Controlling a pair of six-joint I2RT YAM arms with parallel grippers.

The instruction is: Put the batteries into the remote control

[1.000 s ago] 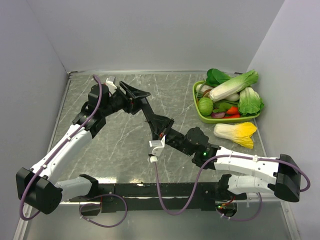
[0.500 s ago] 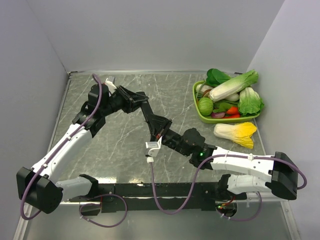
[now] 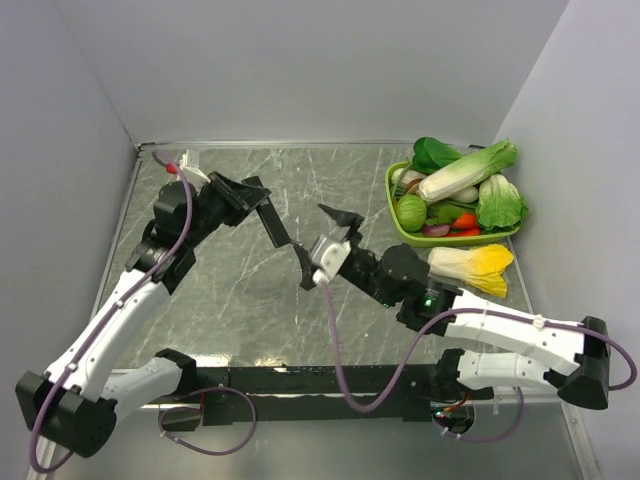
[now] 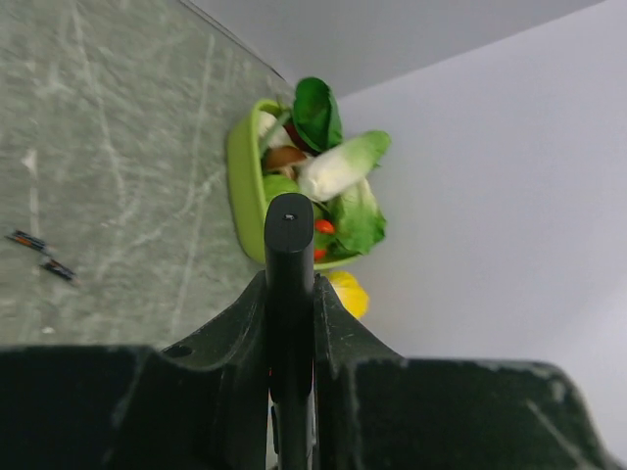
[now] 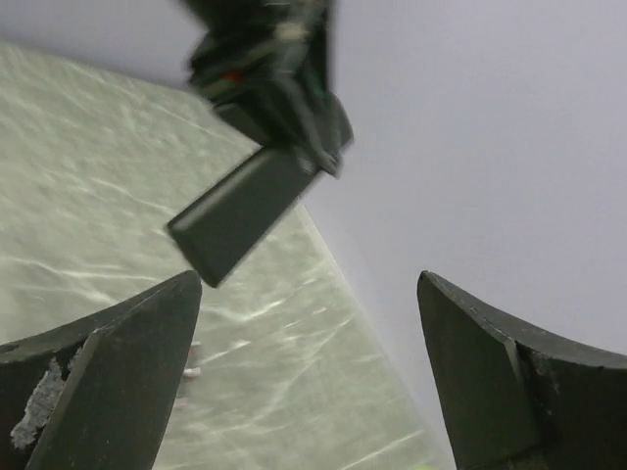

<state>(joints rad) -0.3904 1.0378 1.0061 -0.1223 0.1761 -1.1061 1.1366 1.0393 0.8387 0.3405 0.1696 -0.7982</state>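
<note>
left gripper: clamped on remote control, bar pointing 5 o'clock | right gripper: jaws wide, empty, at remote's 4 o'clock | batteries: loose on table

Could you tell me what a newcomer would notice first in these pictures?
The left gripper holds the black remote control raised over the middle of the table, while the right gripper stands wide open just beside it. At the far right, a green tray heaped with vegetables adds bright colour.

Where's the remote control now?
Top view, left of centre: the remote control is clamped in the left end effector, beside the open right end effector.
</note>
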